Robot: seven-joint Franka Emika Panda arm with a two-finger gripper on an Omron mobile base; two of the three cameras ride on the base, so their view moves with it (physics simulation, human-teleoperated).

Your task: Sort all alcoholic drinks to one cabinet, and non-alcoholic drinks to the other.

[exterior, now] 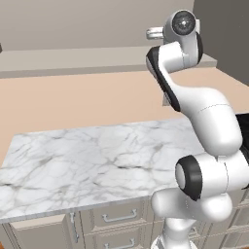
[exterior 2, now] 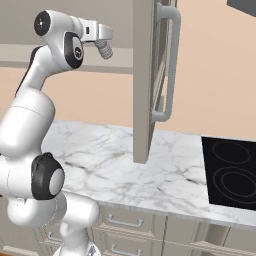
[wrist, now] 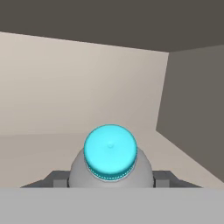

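In the hand view, a small clear plastic bottle (wrist: 110, 151) with a pale teal cap, one of the non-alcoholic drinks, sits between my fingertips (wrist: 57, 178). My gripper (wrist: 110, 180) is shut on its body. The cap points back towards the hand camera, with a beige cabinet interior (wrist: 78, 87) behind it. In the right base view, the gripper (exterior 2: 101, 43) is raised high to the left of the open cabinet door (exterior 2: 147, 80), with the bottle (exterior 2: 104, 50) sticking out of it. The gripper (exterior: 154, 33) also shows at the top of the left base view. The alcoholic drinks are out of view.
The open cabinet door has a long grey handle (exterior 2: 170, 65) and hangs over the marble counter (exterior 2: 165, 170). A black cooktop (exterior 2: 232, 172) lies at the right. Drawers (exterior: 119, 216) run under the counter (exterior: 87, 155). The cabinet's right wall (wrist: 192, 100) is close.
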